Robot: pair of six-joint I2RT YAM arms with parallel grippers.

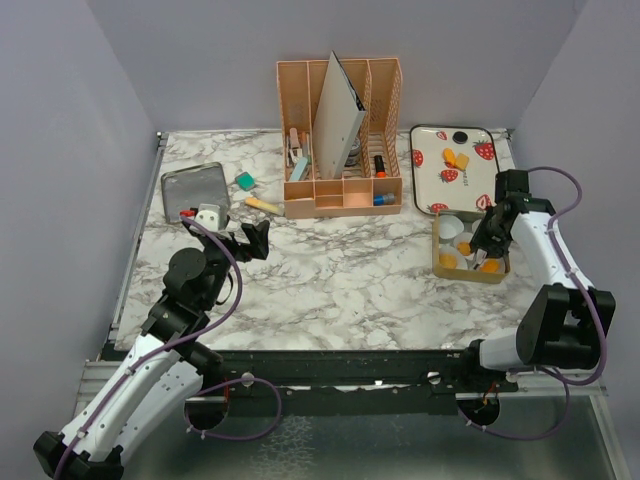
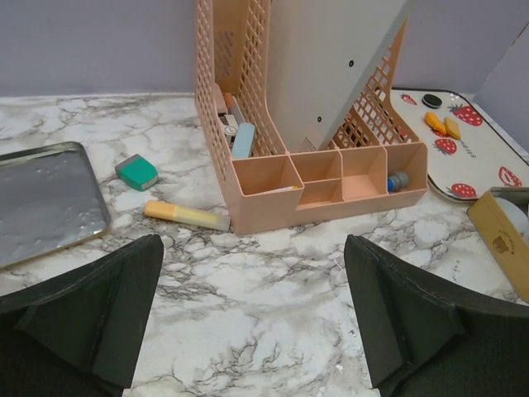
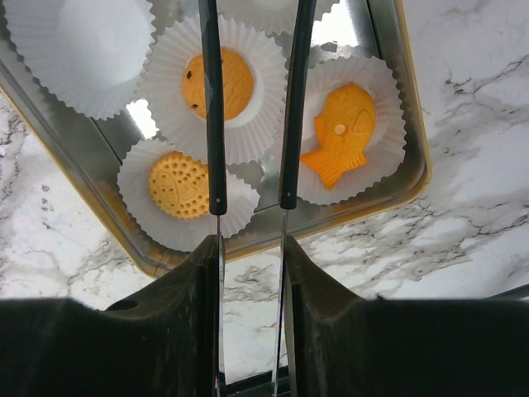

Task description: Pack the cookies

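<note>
Orange-yellow cookies (image 3: pixel 217 87) are split between two places. Three are seated in white paper cups (image 3: pixel 83 50) inside the tin (image 3: pixel 99 141) at the right edge of the surface (image 1: pixel 330 280): a plain round cookie, a dotted cookie (image 3: pixel 183 185) and a fish-shaped cookie (image 3: pixel 340 132), one per cup. Two loose cookies (image 1: pixel 449 156) are seen on the strawberry tray (image 1: pixel 475 185) in the far right corner, just beyond the tin.

Right gripper (image 3: pixel 252 107) is held directly over the tin, with the blades a narrow gap apart. Nothing is seen between them, but the tips run out of the wrist view.

Left gripper (image 2: pixel 252 248) is spread wide and empty. It is parked over the left half of the surface, faces the peach organizer (image 2: pixel 331 178) and is well apart from every cookie.

Progress is judged as a little past half: three packed and two outstanding on the visible count. Cookies elsewhere cannot be confirmed. At least one empty cup is visible at the tin's far side, so room for the rest is expected.

Remaining work is judged to be a pick from the tray and a drop into a free cup, done twice.

A grey metal sheet (image 1: pixel 193 190) lies near the far left corner. It cannot be told whether it is the tin's lid. If it is, closing would also be outstanding.
</note>
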